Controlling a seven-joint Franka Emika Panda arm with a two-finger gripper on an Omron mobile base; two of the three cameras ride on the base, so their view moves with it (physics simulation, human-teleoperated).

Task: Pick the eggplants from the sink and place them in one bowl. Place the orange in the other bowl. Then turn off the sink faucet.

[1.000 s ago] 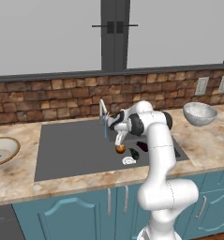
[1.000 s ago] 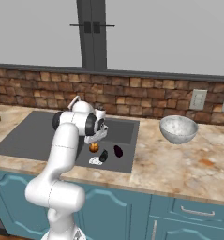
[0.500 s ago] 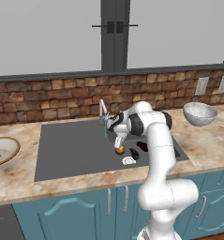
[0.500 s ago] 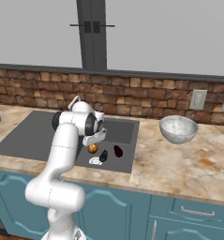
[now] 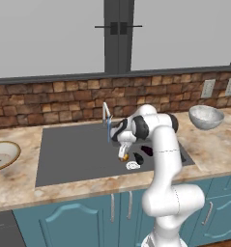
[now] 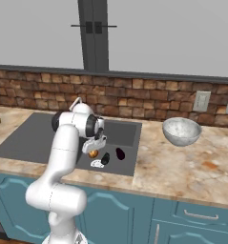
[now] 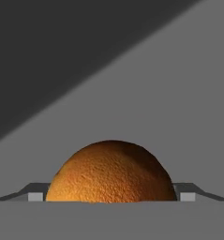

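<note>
The gripper (image 7: pixel 112 197) was down in the sink (image 5: pixel 73 154), with the orange (image 7: pixel 111 172) sitting between its two finger tips (image 7: pixel 36 196) at the bottom centre of the hand view; the jaws stood on either side of the fruit, and whether they pressed on it could not be told. In the left base view the orange (image 5: pixel 126 157) showed just right of centre, at the end of the gripper (image 5: pixel 122 155), beside the round drain (image 5: pixel 132 166) and the two eggplants (image 5: pixel 139 158). In the right base view the same fruit (image 6: pixel 93 153) lay left of centre, with the eggplants (image 6: pixel 105 158) to its right near the front of the sink (image 6: pixel 25 138). The faucet (image 5: pixel 106 115) ran a thin blue stream behind the arm. The grey-white speckled bowl (image 5: pixel 206 117) stood on the counter (image 5: pixel 218 144) at the right of the frame, the tan-rimmed bowl (image 5: pixel 2 155) at the far left edge.
</note>
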